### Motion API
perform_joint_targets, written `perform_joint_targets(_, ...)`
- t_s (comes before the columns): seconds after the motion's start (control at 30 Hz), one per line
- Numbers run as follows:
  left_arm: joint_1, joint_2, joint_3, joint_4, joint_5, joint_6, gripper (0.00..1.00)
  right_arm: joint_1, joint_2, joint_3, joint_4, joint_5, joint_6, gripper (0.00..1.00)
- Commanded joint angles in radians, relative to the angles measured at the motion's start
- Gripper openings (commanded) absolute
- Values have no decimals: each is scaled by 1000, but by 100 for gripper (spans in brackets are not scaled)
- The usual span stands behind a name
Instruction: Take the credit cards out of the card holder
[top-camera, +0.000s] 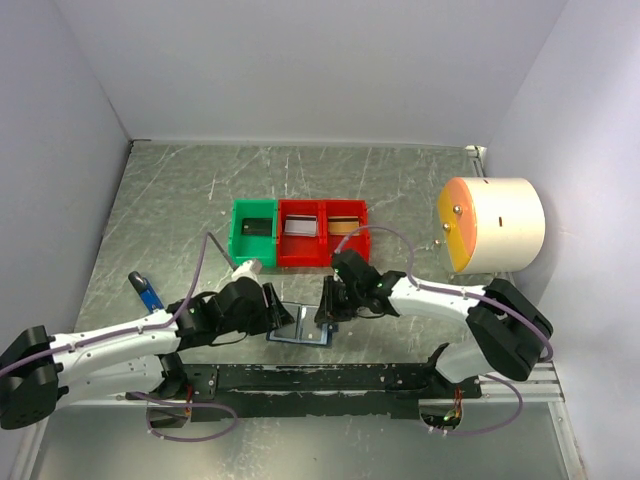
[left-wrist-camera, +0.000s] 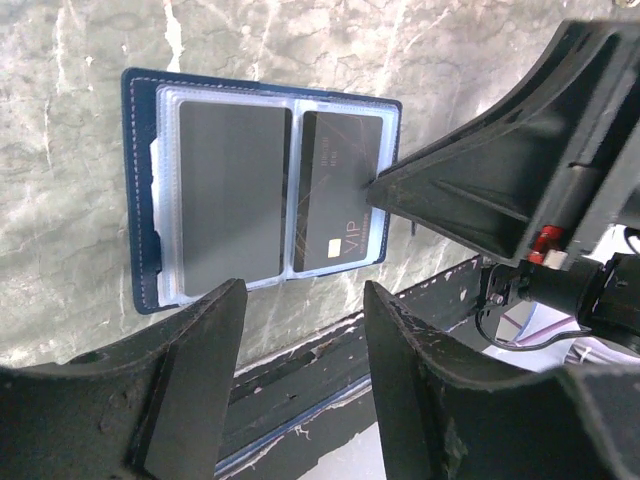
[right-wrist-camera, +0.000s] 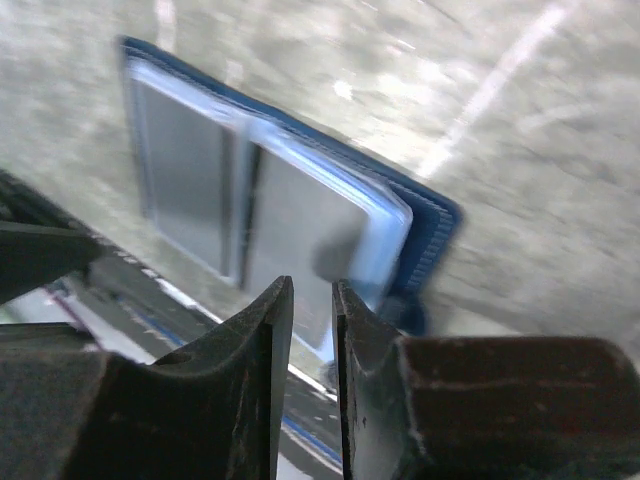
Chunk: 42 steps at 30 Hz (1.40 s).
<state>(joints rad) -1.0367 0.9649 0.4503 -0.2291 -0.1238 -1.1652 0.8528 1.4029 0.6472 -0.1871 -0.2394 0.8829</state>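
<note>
The dark navy-blue folding card holder lies open flat on the grey marbled tabletop, holding a plain dark rectangular card and a dark VIP card in its clear sleeves, with the left gripper released above its near edge and the right gripper narrowed at its VIP side, though I cannot tell whether it grasps anything.

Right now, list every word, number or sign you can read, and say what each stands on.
"VIP": on the dark card in the card holder.
Fainter marks on that card: too small to read.
Cards in the bins: too small to read.
</note>
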Motion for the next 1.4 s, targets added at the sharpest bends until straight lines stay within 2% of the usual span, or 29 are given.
perform_joint_targets(0.0, -3, -11, -26, 55, -9, -19, 62, 3, 4, -82, 15, 69, 28, 23)
perform_joint_targets(0.17, -4, 76, 22, 101, 42, 38, 63, 0, 14, -135, 29, 102, 46, 23)
perform_joint_targets(0.4, -3, 285, 151, 105, 85, 118, 61, -8, 27, -155, 27, 133, 43, 22)
perform_joint_targets(0.6, 9, 380, 176, 140, 92, 132, 59, -22, 37, -170, 43, 110, 34, 22)
perform_joint_targets(0.83, 53, 399, 133, 212, 151, 139, 58, -24, 30, -186, 45, 109, 41, 21)
perform_joint_targets(1.0, 59, 412, 105, 274, 191, 129, 54, -23, 36, -186, 45, 107, 42, 21)
perform_joint_targets(1.17, 59, 401, 51, 309, 193, 86, 51, -24, 33, -181, 41, 109, 41, 21)
perform_joint_targets(1.37, 59, 362, 9, 310, 162, 55, 53, -23, 40, -184, 47, 102, 40, 21)
